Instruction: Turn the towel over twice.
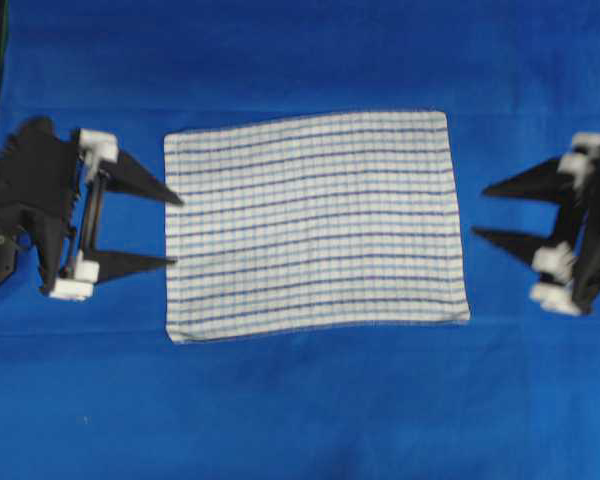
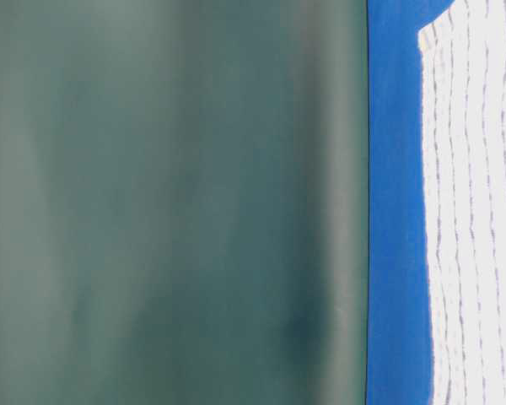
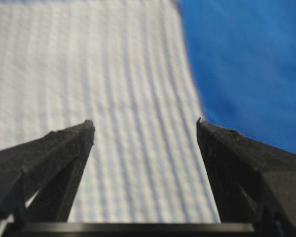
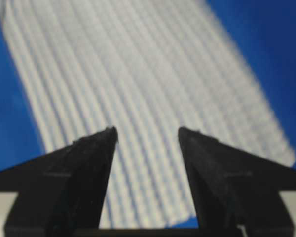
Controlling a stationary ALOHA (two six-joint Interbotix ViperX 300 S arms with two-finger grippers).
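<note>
The towel point(image 1: 313, 227), white with thin blue stripes, lies flat and spread out in the middle of the blue table cover. My left gripper point(image 1: 176, 231) stands open at the towel's left edge, its fingertips well above the table, nothing between them. My right gripper point(image 1: 479, 211) is open a short way off the towel's right edge, pointing at it. In the left wrist view the towel point(image 3: 113, 98) stretches away between the open fingers point(image 3: 64, 148). The right wrist view has the towel point(image 4: 138, 89) ahead of the open gripper point(image 4: 147, 131). The towel's edge point(image 2: 481, 211) appears in the table-level view.
A plain blue cloth point(image 1: 300, 410) covers the whole table under the towel. A dark green backdrop point(image 2: 169, 202) stands behind the table in the table-level view. Open blue surface lies in front of and behind the towel.
</note>
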